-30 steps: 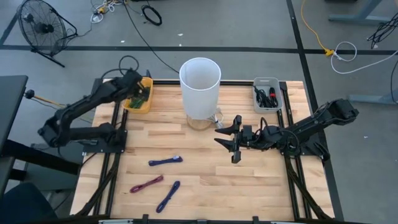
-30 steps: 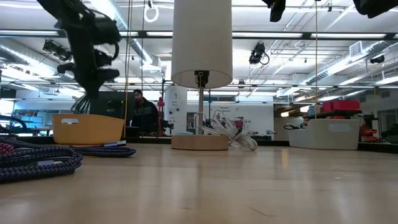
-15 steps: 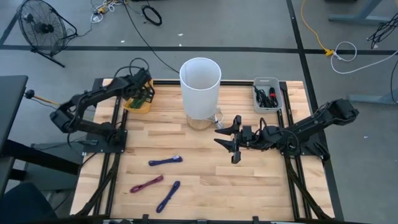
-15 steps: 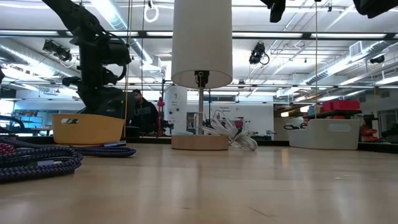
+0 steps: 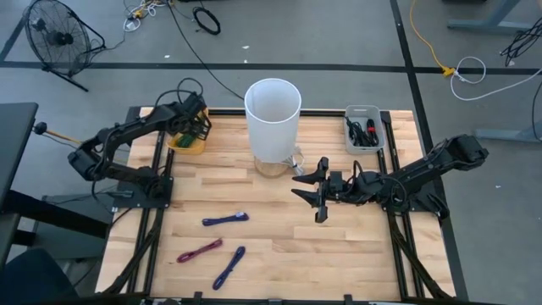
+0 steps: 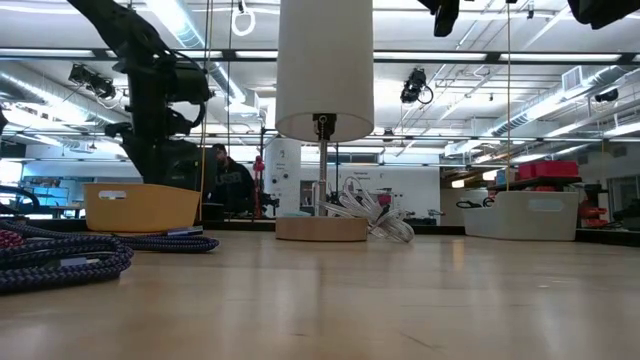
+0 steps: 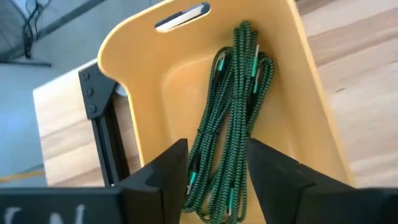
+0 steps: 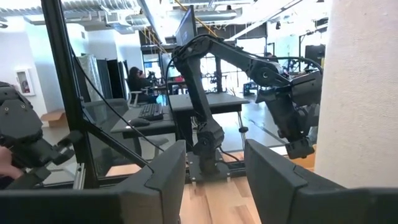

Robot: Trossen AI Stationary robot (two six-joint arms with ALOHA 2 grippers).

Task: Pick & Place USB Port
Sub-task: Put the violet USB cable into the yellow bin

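Observation:
A green braided USB cable (image 7: 233,118) lies coiled inside the yellow bin (image 5: 188,140) at the table's far left corner, resting on the bin's floor. My left gripper (image 7: 217,149) hangs just above it, open, with one finger on each side of the coil. My right gripper (image 5: 315,193) hovers open near the table's middle, right of centre, pointing toward the left edge with nothing between its fingers (image 8: 214,155). Near the front left of the table lie a blue cable (image 5: 225,219), a maroon cable (image 5: 200,251) and another blue one (image 5: 229,267).
A tall white cylinder (image 5: 273,114) on a round base stands at the far middle, with a bundled clear cord beside it. A grey bin (image 5: 364,129) of black cables sits at the far right. Bare wood lies between the loose cables and my right gripper.
My left arm has shifted over the yellow bin, its elbow swinging in toward the table, and the gripper has come lower over the bin. The right arm has kept still.

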